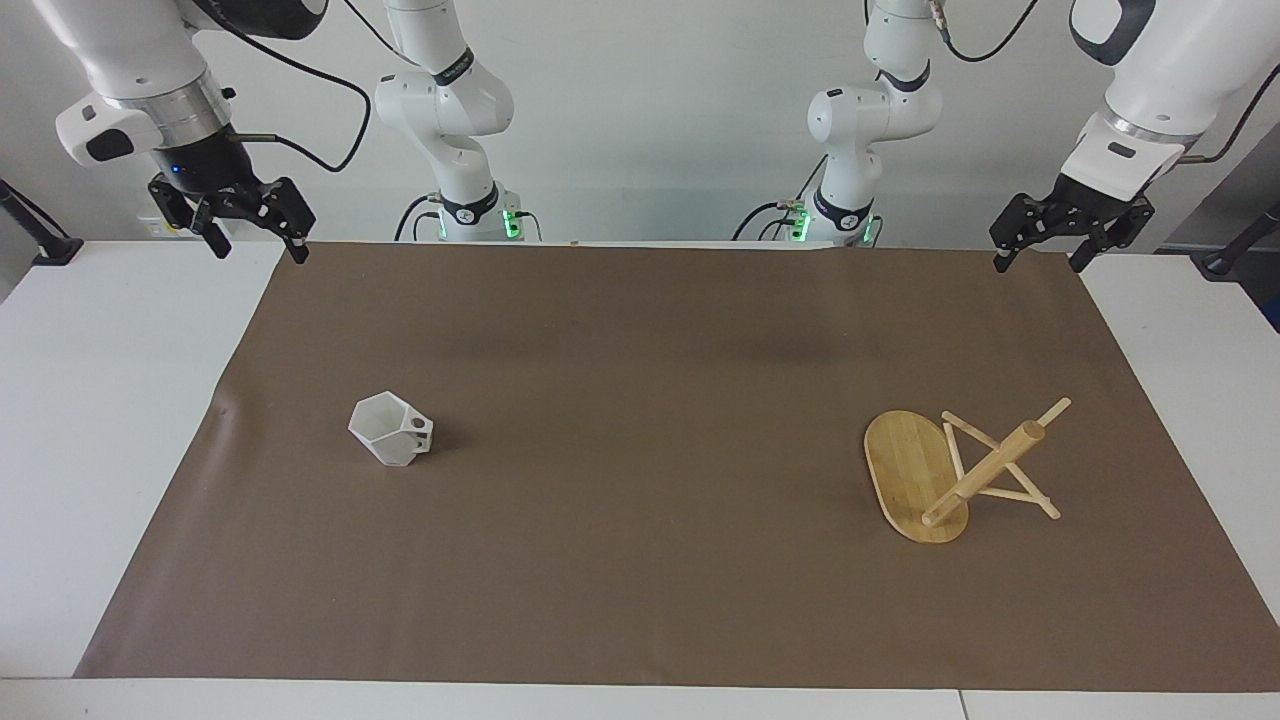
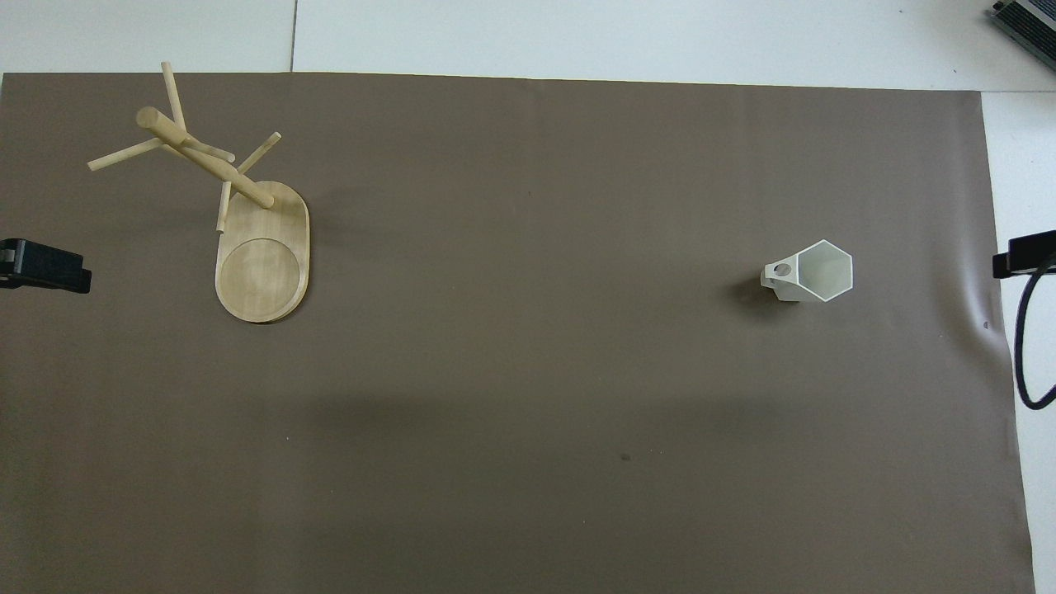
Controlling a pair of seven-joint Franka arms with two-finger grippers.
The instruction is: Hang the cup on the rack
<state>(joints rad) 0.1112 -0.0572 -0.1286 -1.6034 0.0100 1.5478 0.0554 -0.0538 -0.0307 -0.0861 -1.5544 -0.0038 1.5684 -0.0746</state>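
Observation:
The white faceted cup stands upright on the brown mat toward the right arm's end, with its handle pointing toward the middle of the table; it also shows in the overhead view. The bamboo rack stands on its oval base toward the left arm's end, its post and pegs bare; it also shows in the overhead view. My right gripper hangs open and empty by the middle of the mat's short edge at the right arm's end. My left gripper hangs open and empty by the middle of the mat's opposite short edge. Both arms wait.
The brown mat covers most of the white table. A black cable hangs at the right arm's end of the table.

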